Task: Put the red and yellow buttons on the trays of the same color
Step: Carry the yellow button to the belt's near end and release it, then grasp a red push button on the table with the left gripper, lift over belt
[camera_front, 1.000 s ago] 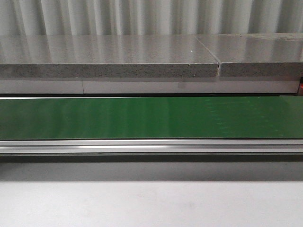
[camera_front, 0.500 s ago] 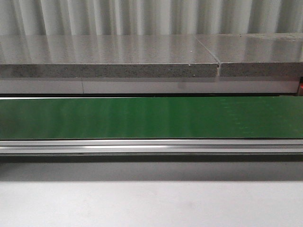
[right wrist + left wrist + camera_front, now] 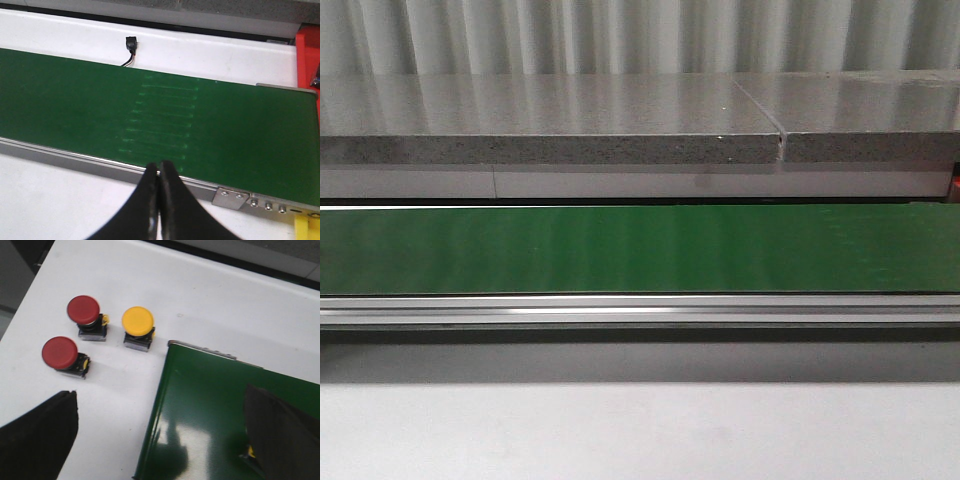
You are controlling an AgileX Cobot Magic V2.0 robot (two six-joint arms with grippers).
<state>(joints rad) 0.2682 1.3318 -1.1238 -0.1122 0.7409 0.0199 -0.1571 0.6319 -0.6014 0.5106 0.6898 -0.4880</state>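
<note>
The left hand [image 3: 160, 440] hung with fingers spread wide above the white desk [image 3: 210, 295], near two red buttons [image 3: 60, 352] and a yellow button [image 3: 137, 320]. The right hand [image 3: 160, 200] hovered clenched, empty, over the green conveyor belt [image 3: 100, 100].

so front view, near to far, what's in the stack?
White table → aluminium conveyor rail → green belt → grey speckled stone slab → corrugated wall. No buttons, trays or arms in this view.
</note>
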